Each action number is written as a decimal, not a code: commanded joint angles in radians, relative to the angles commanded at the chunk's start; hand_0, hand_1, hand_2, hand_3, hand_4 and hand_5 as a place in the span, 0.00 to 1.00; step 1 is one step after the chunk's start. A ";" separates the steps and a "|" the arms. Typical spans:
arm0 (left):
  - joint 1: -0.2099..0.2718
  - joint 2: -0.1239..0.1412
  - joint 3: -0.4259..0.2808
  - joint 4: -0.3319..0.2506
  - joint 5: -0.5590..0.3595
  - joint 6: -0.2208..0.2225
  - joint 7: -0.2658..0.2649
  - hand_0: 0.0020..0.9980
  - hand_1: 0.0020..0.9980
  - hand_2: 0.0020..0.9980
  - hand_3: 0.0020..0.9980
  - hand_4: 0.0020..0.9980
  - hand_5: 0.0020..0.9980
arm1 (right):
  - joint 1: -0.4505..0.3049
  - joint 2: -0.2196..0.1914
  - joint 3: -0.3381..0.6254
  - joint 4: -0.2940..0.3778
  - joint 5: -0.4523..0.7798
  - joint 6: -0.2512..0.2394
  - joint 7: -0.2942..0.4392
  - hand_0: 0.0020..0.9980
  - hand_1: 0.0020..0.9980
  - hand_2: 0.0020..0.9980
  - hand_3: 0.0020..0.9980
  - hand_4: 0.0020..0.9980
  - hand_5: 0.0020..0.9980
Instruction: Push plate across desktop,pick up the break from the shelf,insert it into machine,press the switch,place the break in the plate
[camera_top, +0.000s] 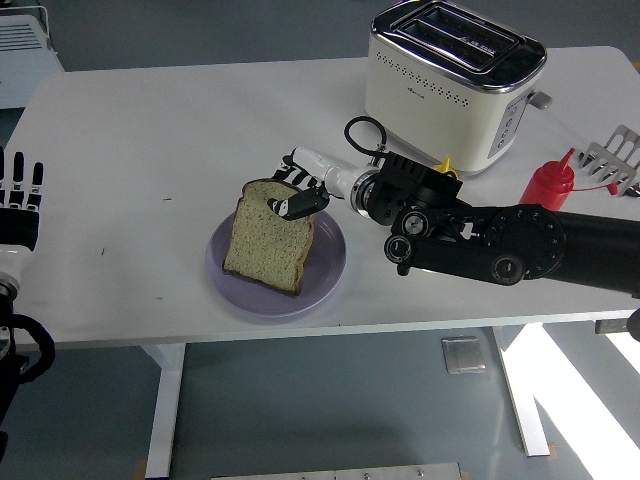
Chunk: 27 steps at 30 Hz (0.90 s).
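We judge the last step in hand: our right hand (297, 195) has its fingers (296, 203) pinched on the top edge of the bread (267, 237), which rests tilted on the purple plate (328, 272) on the counter (150, 160); next, we release and withdraw toward the toaster (452, 82); our left hand (20, 200) rests open at the edge.

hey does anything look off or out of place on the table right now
Nothing spilled or damaged. The bread sits tilted on the plate, its top edge pinched by the right hand. The left hand rests at the table's edge.
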<state>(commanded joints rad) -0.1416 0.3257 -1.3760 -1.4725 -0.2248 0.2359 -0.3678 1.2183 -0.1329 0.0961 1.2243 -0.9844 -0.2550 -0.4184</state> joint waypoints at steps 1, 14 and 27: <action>0.000 0.000 0.000 0.000 0.000 0.000 0.000 0.81 0.71 0.67 0.65 0.66 1.00 | 0.000 0.000 -0.001 0.000 -0.006 0.005 0.000 0.80 0.82 0.84 0.79 0.73 0.30; -0.003 0.001 0.001 -0.001 -0.001 0.003 -0.003 0.81 0.71 0.67 0.65 0.66 1.00 | 0.003 -0.003 -0.011 -0.009 -0.076 0.052 0.013 0.84 0.84 0.86 0.81 0.82 0.42; -0.005 0.003 -0.001 0.000 0.001 0.012 -0.009 0.81 0.71 0.66 0.64 0.65 1.00 | 0.004 0.001 -0.031 -0.035 -0.219 0.054 0.045 0.85 0.84 0.87 0.82 0.83 0.46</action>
<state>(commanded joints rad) -0.1465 0.3288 -1.3771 -1.4728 -0.2233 0.2478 -0.3766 1.2222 -0.1322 0.0649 1.1895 -1.2029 -0.2007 -0.3736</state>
